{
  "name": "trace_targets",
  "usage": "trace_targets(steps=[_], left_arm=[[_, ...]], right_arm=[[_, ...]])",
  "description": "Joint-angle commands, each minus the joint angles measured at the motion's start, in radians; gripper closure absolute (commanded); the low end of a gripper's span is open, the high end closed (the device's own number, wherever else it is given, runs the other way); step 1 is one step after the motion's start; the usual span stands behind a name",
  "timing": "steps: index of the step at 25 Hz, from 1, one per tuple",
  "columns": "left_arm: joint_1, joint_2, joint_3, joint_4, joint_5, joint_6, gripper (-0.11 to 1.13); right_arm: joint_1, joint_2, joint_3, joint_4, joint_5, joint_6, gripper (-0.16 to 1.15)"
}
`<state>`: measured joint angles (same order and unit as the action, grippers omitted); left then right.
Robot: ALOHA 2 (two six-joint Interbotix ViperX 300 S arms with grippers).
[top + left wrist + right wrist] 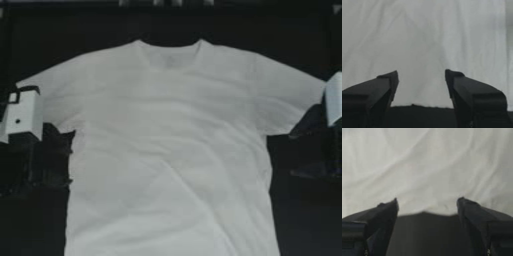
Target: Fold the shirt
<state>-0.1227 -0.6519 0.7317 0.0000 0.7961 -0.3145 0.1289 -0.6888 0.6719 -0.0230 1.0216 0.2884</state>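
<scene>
We see the shirt (170,150) spread flat on the dark table (304,220), collar toward the top and its long axis running top to bottom, with an arm at each side just under a sleeve. The left gripper (421,75) and right gripper (427,201) both stand wide apart and hold nothing, each facing a side edge, the left one nearer.

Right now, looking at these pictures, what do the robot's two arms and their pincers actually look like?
Both arms are black, each carrying a rigid white rectangular block near the wrist: one on the left arm, one on the right arm. The left gripper and the right gripper each end in two dark, thick, wedge-like fingers that taper to blunt tips. A small dark dot and a dark cable-like loop can be made out on the left arm's white block.
</scene>
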Motion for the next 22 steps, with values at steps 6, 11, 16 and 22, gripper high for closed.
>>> trace_targets(steps=[6, 11, 16, 22], left_arm=[[-0.192, 0.110, -0.083, 0.069, 0.060, -0.210, 0.22], [-0.288, 0.209, -0.144, 0.123, 0.110, -0.321, 0.22], [-0.351, 0.273, -0.164, 0.137, 0.106, -0.391, 0.22], [-0.428, 0.350, -0.186, 0.143, 0.087, -0.482, 0.22]], right_arm=[[0.262, 0.104, -0.075, -0.114, 0.077, 0.316, 0.01], [0.393, 0.149, -0.080, -0.175, 0.072, 0.500, 0.01], [0.485, 0.229, -0.112, -0.195, 0.071, 0.598, 0.01], [0.552, 0.347, -0.138, -0.190, 0.005, 0.676, 0.02]])
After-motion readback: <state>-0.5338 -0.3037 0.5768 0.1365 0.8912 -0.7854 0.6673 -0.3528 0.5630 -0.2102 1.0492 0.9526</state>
